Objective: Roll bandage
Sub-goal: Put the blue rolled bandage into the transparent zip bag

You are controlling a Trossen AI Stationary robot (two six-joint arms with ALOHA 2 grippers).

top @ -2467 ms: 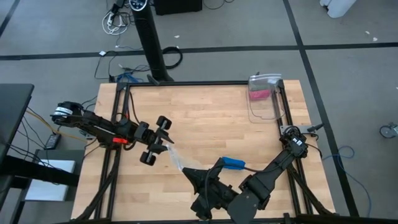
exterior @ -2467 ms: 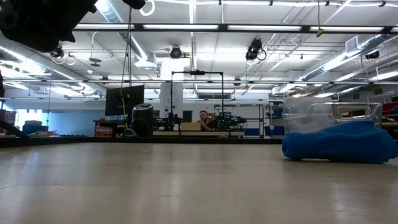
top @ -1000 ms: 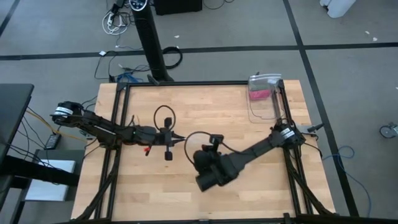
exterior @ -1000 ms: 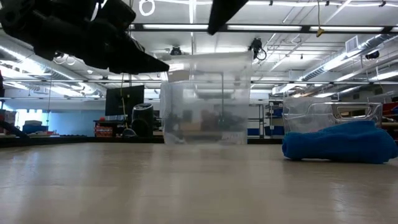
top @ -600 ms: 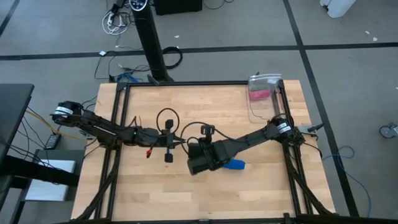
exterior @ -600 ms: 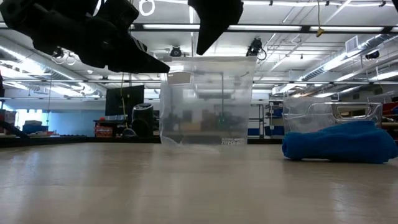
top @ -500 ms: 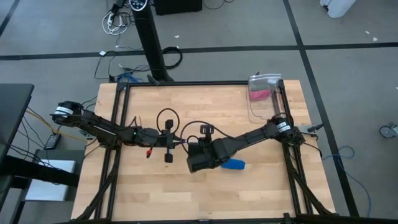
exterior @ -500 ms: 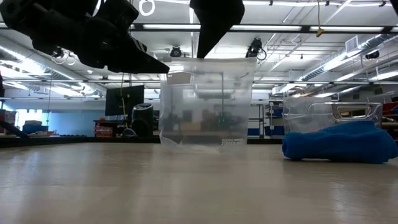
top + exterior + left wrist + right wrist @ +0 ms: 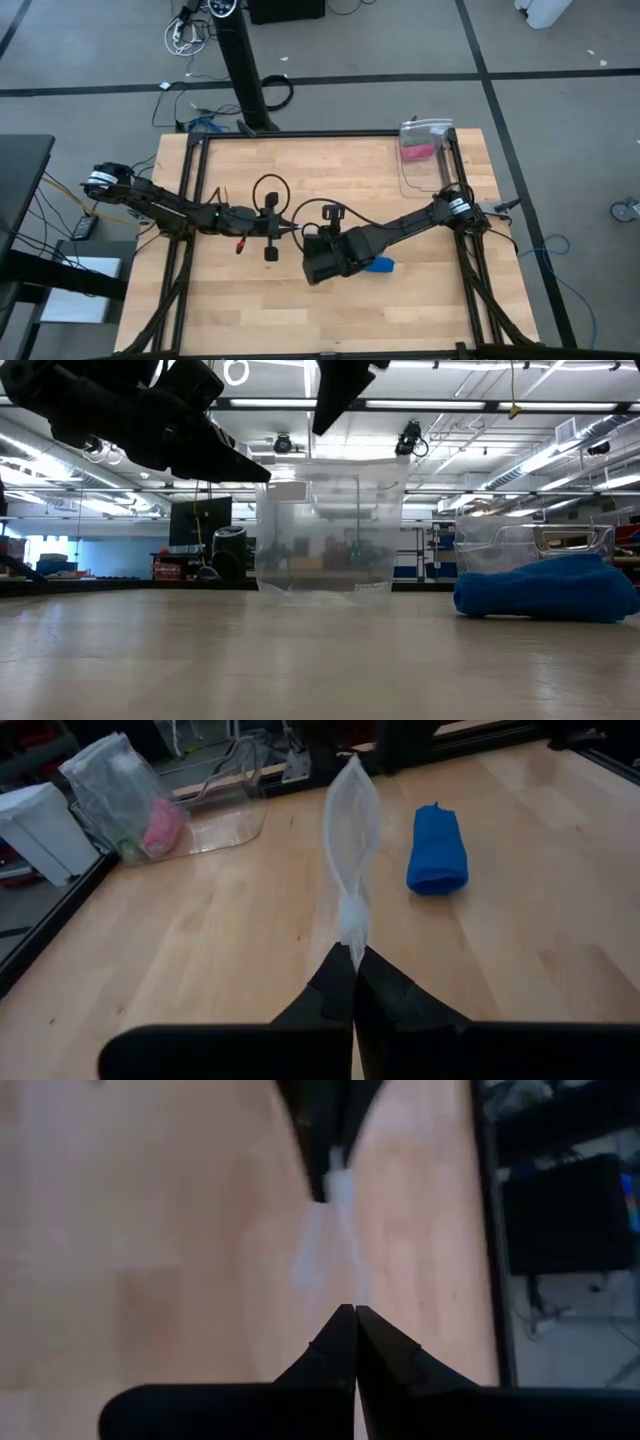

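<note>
With my left end effector clamped on a clear plastic bag [image 9: 330, 525] hanging from it, I saw the rolled bandage [image 9: 378, 265] lying on the tabletop [image 9: 330, 165] just beside my right end effector [image 9: 312, 250], nearer than the left end effector [image 9: 285, 232].

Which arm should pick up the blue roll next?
Probably right: the bandage lies beside that arm. And only the left end effector pinches the clear bag, so the right need not let go of anything first.
</note>
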